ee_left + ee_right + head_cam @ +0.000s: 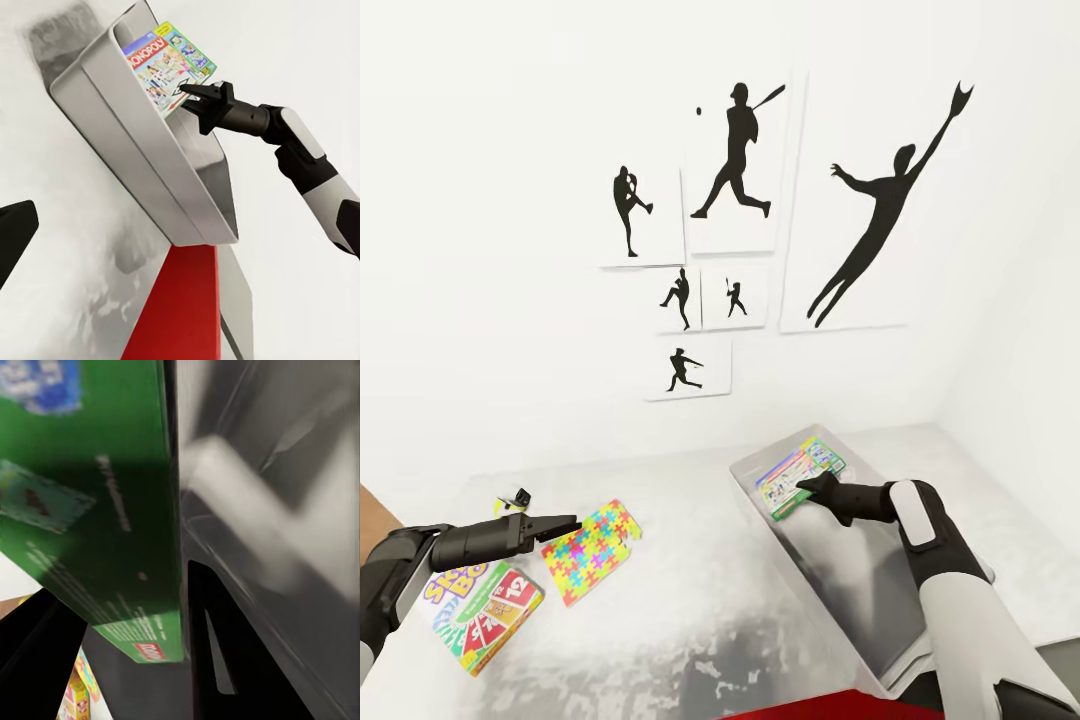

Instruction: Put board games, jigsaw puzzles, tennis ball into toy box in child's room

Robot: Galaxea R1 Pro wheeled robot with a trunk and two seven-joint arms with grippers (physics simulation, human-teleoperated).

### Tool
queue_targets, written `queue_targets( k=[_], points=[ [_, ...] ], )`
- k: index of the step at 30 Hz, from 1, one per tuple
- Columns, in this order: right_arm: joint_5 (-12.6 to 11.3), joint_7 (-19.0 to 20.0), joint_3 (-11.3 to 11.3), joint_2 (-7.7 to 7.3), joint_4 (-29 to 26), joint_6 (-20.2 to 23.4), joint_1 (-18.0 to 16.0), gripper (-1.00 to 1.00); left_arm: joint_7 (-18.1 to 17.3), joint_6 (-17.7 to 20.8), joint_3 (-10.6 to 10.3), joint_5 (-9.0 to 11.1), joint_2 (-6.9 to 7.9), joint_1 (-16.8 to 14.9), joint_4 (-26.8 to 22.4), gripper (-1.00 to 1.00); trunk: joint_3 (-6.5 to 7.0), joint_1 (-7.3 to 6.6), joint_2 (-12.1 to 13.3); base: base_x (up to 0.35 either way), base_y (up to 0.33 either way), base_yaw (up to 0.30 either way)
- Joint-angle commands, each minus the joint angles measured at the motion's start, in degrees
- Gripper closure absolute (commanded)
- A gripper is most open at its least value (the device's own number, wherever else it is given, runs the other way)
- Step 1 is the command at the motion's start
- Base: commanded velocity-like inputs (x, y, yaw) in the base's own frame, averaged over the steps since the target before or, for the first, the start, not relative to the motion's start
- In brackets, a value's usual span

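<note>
Grey toy box [880,640]: head view, at the desk's [690,620] right edge; my right gripper [812,487] grips the Monopoly game [800,474] inside it.
Left gripper [565,524]: spread, over the jigsaw puzzle [590,552].
Left wrist: Monopoly game [169,64] upright inside the toy box [142,142].
Right wrist: fingers [225,660] straddle the green box [90,510].

A green board game box [97,510] sits between the dark fingers [217,660], inside the grey toy box [285,510].

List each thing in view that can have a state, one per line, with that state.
Toy box: open-topped, on the table, holding the Monopoly box.
Monopoly box: tilted inside the toy box, clamped by the right gripper.
Right gripper: shut on the Monopoly box.
Left gripper: empty, above the table, open or shut unclear.
Jigsaw puzzle: flat on the table, outside the box.
Board game: flat on the table, outside the box.
</note>
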Motion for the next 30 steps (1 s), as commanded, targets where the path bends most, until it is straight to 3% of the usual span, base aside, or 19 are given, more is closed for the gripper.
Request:
queue_targets(
  k=[1,3,4,30],
  points=[
    [0.51,0.59,-0.18,0.0,-0.01,0.27,-0.06,1.0,-0.21,0.62,-0.02,-0.01,0.01,-0.04,-0.01,-1.0,-0.12,0.03,-0.12,0.0,0.0,0.0],
    [0.51,0.59,-0.2,-0.02,-0.01,0.27,-0.09,1.0,-0.21,0.63,-0.02,-0.01,0.01,-0.04,-0.01,-1.0,-0.12,0.03,-0.12,0.0,0.0,0.0],
    [0.51,0.59,-0.2,-0.03,-0.01,0.27,-0.11,-1.0,-0.21,0.64,-0.02,-0.02,0.01,-0.04,-0.01,-1.0,-0.12,0.03,-0.12,0.0,0.0,0.0],
    [0.51,0.8,-0.29,-0.3,-0.27,0.27,-0.83,-1.0,-0.21,0.63,-0.02,-0.02,0.04,-0.04,-0.01,-1.0,-0.09,0.03,-0.12,0.0,0.0,0.0]
  ],
)
